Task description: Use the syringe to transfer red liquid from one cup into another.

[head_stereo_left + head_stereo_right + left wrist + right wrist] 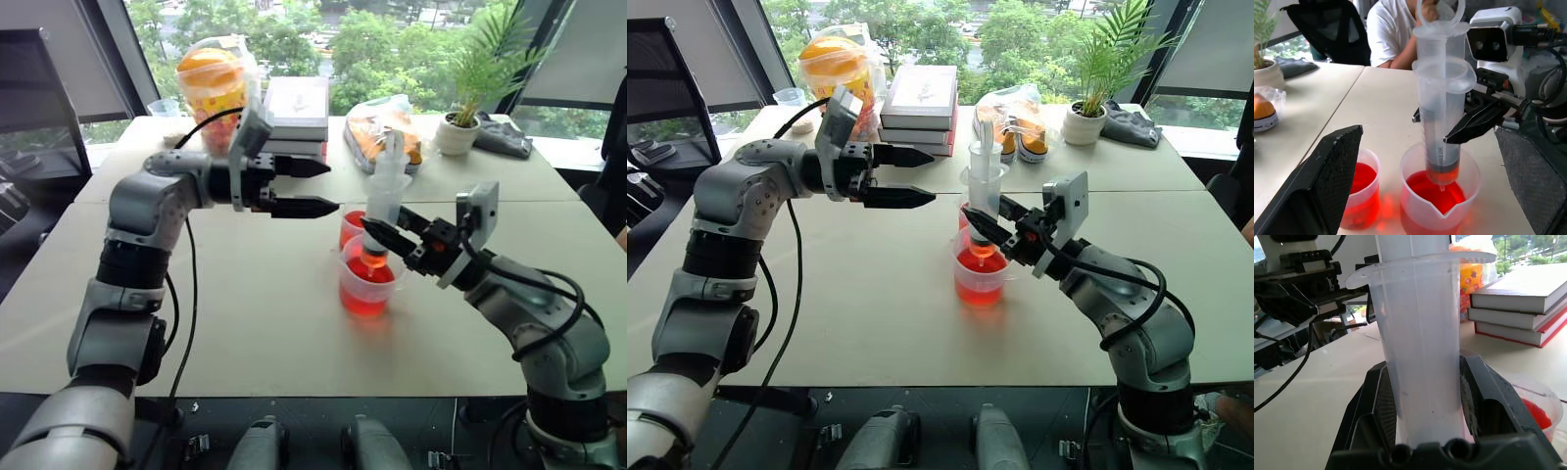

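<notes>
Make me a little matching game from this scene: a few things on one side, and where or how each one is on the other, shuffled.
Things:
1. syringe
2. left claw
3. stack of books
4. potted plant

States or places:
A. at the table's far edge by the window, right side
B. open, holding nothing, hanging above the table
C. upright, tip over the red liquid in the beaker, gripped by the right claw
D. lying beside an orange snack bag

Pairs: 1-C, 2-B, 3-D, 4-A
</notes>
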